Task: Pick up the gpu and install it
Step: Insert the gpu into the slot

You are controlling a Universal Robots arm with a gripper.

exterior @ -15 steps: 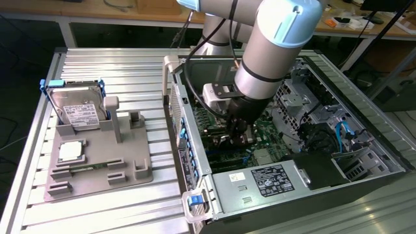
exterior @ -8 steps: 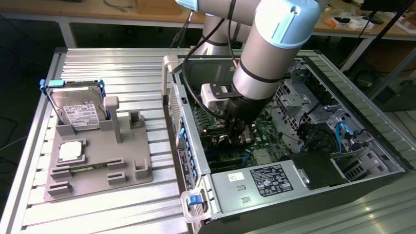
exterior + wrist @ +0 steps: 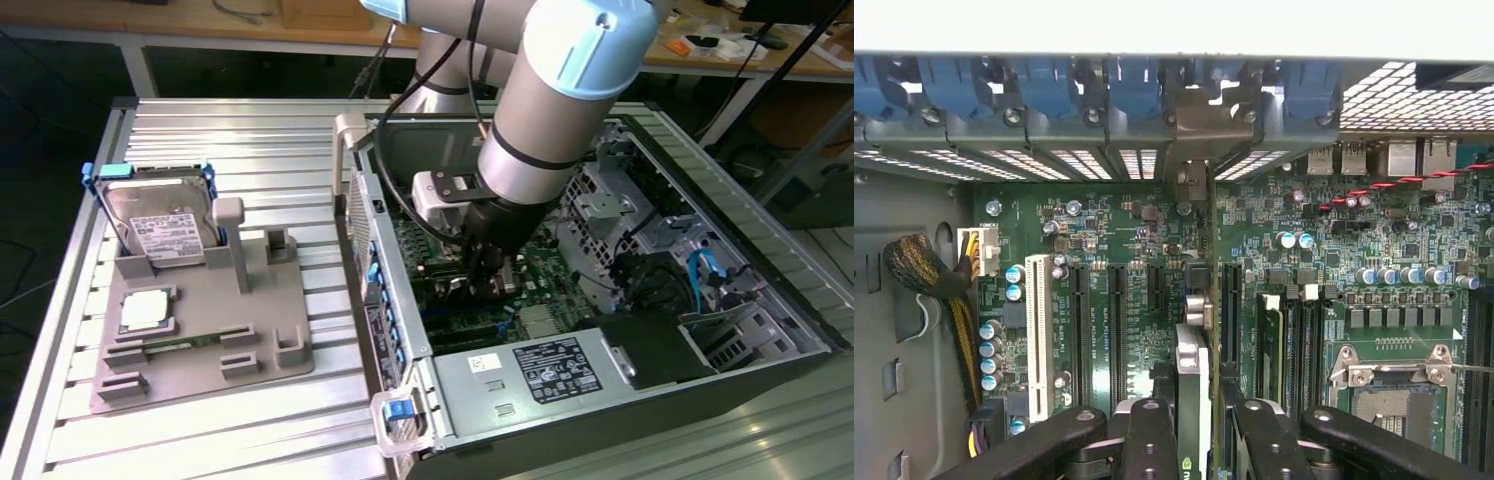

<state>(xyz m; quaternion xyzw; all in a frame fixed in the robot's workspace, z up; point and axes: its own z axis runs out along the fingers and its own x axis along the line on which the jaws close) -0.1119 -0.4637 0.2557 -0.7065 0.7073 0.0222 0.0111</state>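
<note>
One hand (image 3: 1202,420) | clamped on gpu (image 3: 1191,375) (edge-on) | over motherboard (image 3: 1114,240) | power-supply label (image 3: 547,365) unreadable

The gpu (image 3: 1192,385), a slim dark circuit card seen edge-on, runs off the wrist view's edge where the black two-fingered gripper (image 3: 1204,425) clamps it, so its near end cannot be seen. In the exterior view the gripper's tips, at six o'clock of the grey-and-blue robot arm (image 3: 554,110), are lost in shadow inside the open dark metal computer case (image 3: 667,415). The arm itself is cropped at twelve o'clock. The print on the silver hard drive (image 3: 160,235) is too small to read.
</note>
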